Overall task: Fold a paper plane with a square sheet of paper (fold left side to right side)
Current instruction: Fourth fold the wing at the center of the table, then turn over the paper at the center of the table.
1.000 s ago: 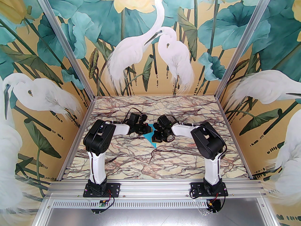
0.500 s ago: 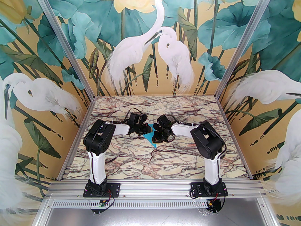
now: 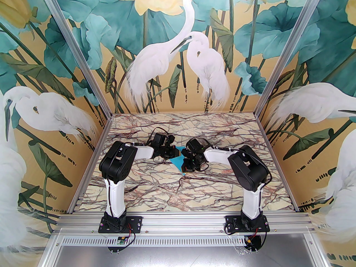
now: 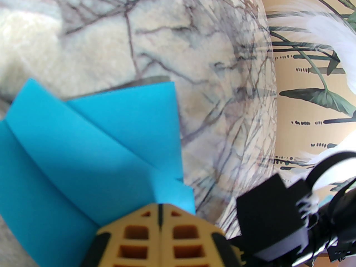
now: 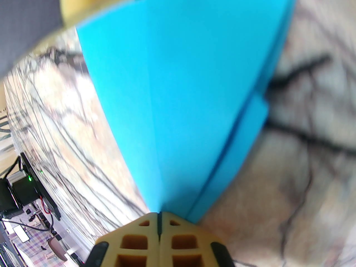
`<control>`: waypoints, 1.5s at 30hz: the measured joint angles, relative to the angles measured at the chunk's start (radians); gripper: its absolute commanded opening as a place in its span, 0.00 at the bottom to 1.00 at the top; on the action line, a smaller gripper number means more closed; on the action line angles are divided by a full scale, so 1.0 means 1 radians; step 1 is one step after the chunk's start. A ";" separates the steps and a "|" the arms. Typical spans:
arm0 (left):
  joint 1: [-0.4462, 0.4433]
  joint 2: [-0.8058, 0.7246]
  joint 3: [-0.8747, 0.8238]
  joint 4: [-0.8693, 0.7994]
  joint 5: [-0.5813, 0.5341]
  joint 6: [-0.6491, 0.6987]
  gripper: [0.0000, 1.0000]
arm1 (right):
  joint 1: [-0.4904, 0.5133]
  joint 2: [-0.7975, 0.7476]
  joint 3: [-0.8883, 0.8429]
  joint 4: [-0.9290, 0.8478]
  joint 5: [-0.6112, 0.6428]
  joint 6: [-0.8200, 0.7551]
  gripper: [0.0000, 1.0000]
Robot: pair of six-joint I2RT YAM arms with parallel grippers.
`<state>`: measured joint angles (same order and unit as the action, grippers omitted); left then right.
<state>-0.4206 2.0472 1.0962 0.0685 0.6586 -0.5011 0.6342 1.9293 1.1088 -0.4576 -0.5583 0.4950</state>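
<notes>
**Item:** thin turquoise-blue sheet of paper (image 3: 177, 164), creased and layered, no longer a flat square.

**Location:** lies on the marble-patterned table (image 3: 167, 196), about mid-table, between the two arms. From above it shows as a small wedge with its point toward the near edge.

**Condition, left wrist view:** the sheet of paper (image 4: 97, 149) shows overlapping flaps with slanted edges, one layer on another. Its square end points away from the camera.

**Condition, right wrist view:** the sheet of paper (image 5: 180, 93) narrows to a point at the fingertips. A straight centre crease runs its length, and a lower layer juts out along one side.

**Left pincer** (image 3: 174, 150): fingers pressed together. In its own view the left pincer (image 4: 160, 208) has its tips set at the edge of the wide end. No paper shows between the fingers, and whether they bear down on it cannot be told.

**Right pincer** (image 3: 185, 168): fingers pressed together. In its own view the right pincer (image 5: 159, 215) has its tips set at the pointed end, right on the crease line. No paper shows between these fingers either.

**Progress, judged:**
- Done: the corner flaps and the tapering nose look made, and the outline is already close to a dart.
- In hand: probably flattening or sharpening a fold, one closed tip at each end.
- Left: the layers do not lie fully even, so closing one side over the other along the centre crease and shaping the wings probably remain.
</notes>
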 measured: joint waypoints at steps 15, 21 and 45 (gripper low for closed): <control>0.010 -0.010 0.070 -0.021 0.007 -0.035 0.43 | -0.052 -0.141 -0.056 0.024 -0.011 0.078 0.19; 0.079 -0.169 0.068 -0.024 0.009 -0.065 0.49 | -0.150 -0.289 -0.078 0.135 -0.023 0.093 0.36; 0.097 -0.186 -0.160 0.132 0.018 -0.222 0.53 | -0.189 0.084 0.119 0.334 -0.132 0.043 0.09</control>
<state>-0.3237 1.8614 0.9360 0.2001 0.6769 -0.7235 0.4450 2.0132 1.2282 -0.1238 -0.6903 0.5385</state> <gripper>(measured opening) 0.529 0.148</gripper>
